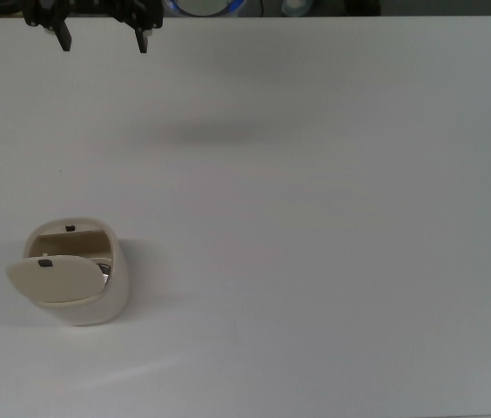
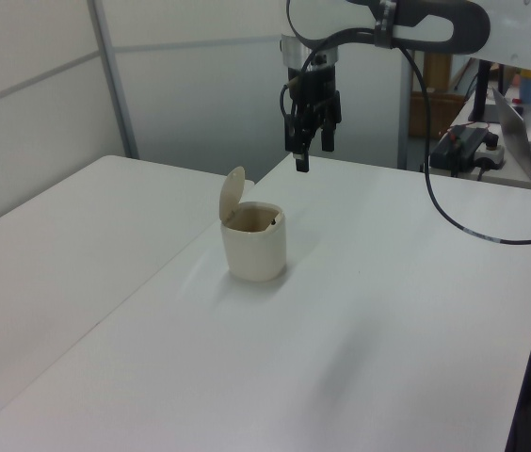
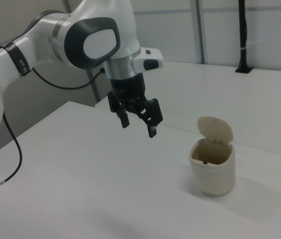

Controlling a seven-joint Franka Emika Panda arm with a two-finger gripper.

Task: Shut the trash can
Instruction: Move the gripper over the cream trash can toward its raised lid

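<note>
I see white table (image 2: 388, 311), laptop (image 2: 520, 122) + black box w/ cables (image 2: 468, 146) on side desk, black post (image 3: 242, 35).

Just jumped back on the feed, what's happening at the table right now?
The Panda arm's tool hangs open in the air above the white table, holding nothing. The trash can stands apart from it with its lid tipped up and the bin open. Nothing is touching the lid, so the closing is not yet done.

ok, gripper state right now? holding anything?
Gripper: open, holding nothing, in the air and clear of the trash can, whose lid stands open.
</note>
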